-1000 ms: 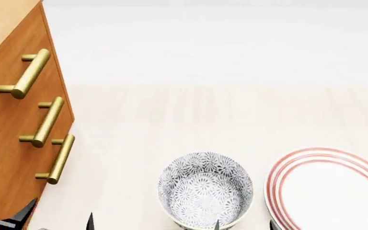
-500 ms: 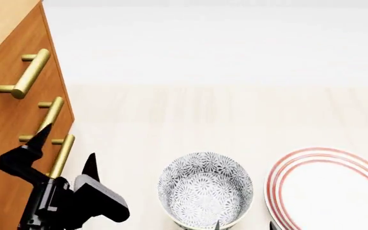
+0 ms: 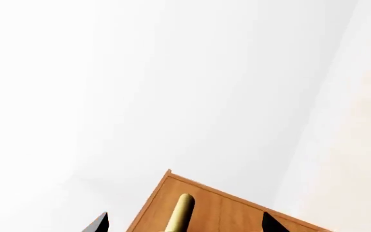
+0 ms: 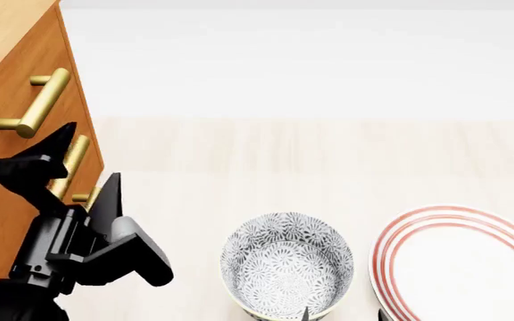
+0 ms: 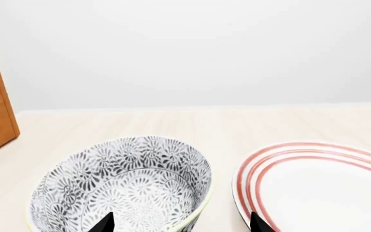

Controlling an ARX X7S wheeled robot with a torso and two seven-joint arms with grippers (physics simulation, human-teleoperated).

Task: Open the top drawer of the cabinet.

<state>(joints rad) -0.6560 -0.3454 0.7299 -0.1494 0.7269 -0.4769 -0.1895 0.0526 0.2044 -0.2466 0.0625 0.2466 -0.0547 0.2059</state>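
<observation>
Top drawer of cabinet is seen shut; nothing pulled yet. Left claw is held spread, w/ a lower brass handle between its fingers; top handle sits just above & beyond it. Right claw is spread, idle over the bowl. Left to do: reach top handle, grip, pull.

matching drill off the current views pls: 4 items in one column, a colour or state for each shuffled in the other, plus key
Items
1. bowl
2. plate
3. cabinet
4. left end effector

Descriptions
A. orange-brown wood, brass bar handles
B. black, open, raised in front of the cabinet's handles
C. white with red rings at the rim
D. grey-and-white floral pattern, nothing inside

Pairs: 1-D, 2-C, 3-A, 4-B
</observation>
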